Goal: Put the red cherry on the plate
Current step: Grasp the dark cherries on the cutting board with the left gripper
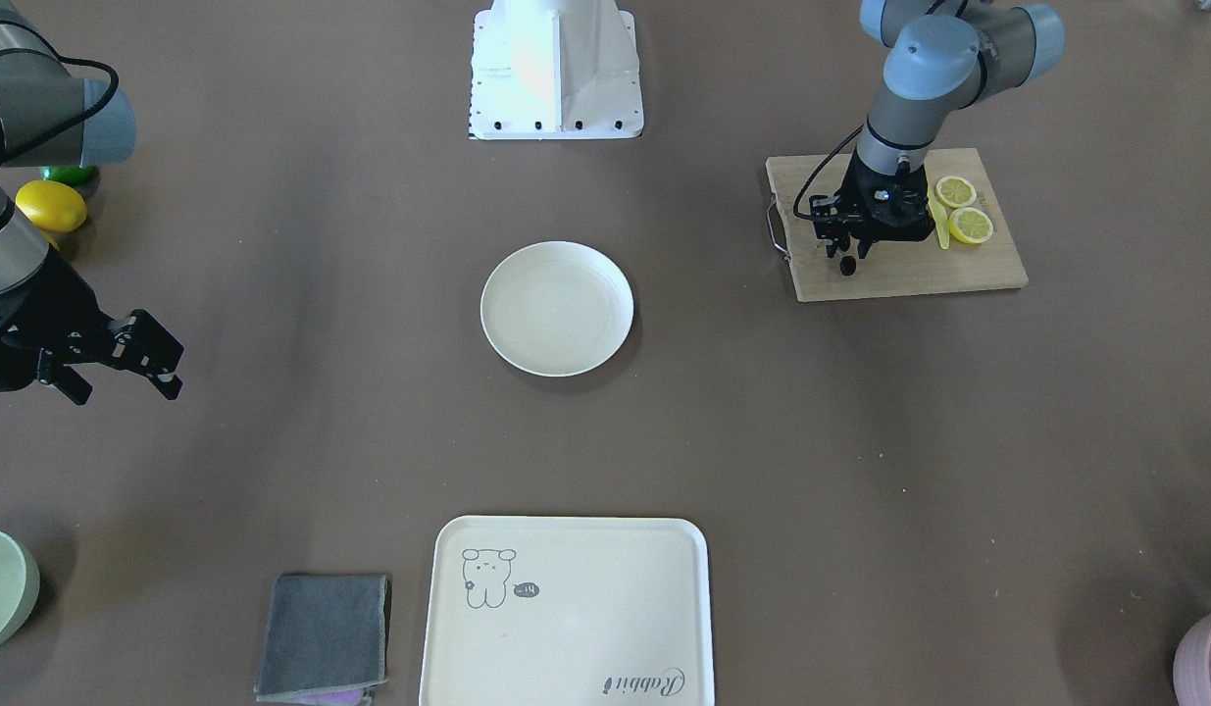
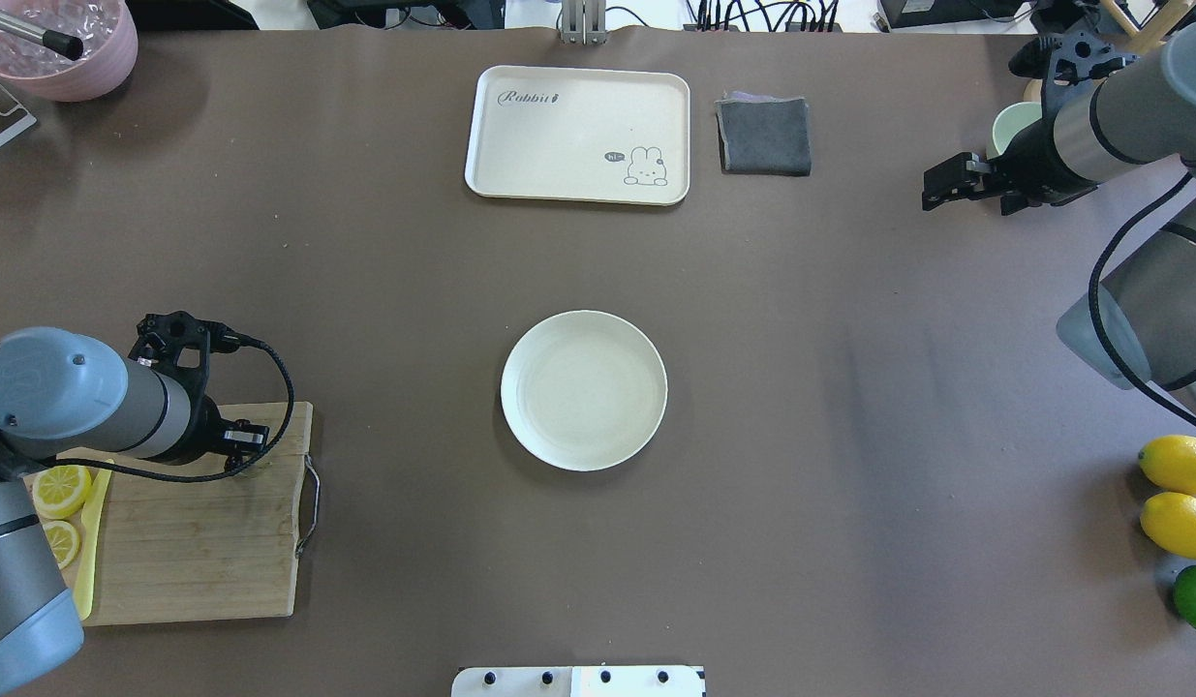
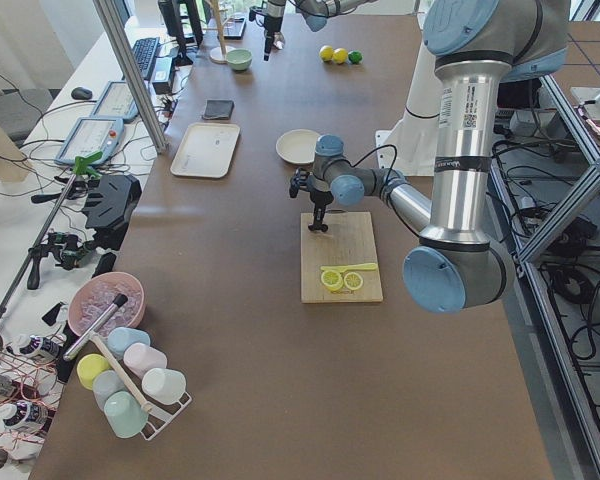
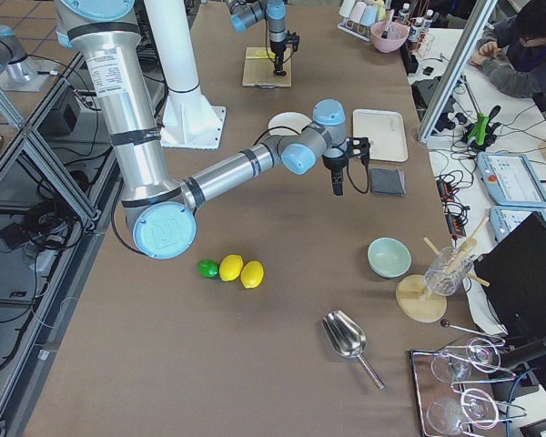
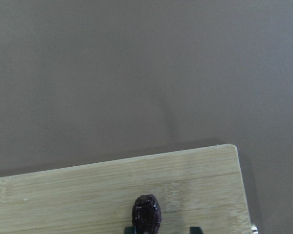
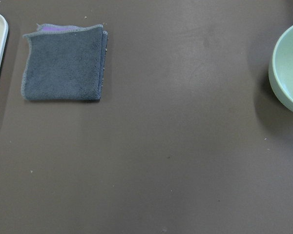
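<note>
The red cherry (image 5: 146, 215) sits closest to the left wrist camera, a dark, pitted ball at the bottom edge of that view with two fingertips (image 5: 195, 229) just showing either side of it. The gap between them is wider than the one fruit that shows, so whether the left hand (image 1: 849, 251) pinches the cherry or only straddles it cannot be told. Stem and second cherry are out of sight.

Directly under the hand lies the wooden cutting board (image 1: 958, 270), near its corner. The lemon slices (image 1: 963, 211) lie just beside the hand on the same board.

As for progress, the plate (image 1: 556, 308) is bare and stands well apart from the left hand, toward the middle of the desk (image 1: 370, 245). The pick is at best in hand; lift, carry and release are all left to do.

The front-facing view shows the cherry as a dark blob just below the fingers, which the overhead view hides behind the arm. The right hand (image 1: 126, 390) hangs well off to the other side, spread wide and holding nothing. Its wrist camera shows the grey cloth (image 6: 63, 63) and the green bowl (image 6: 288, 68) below it.
</note>
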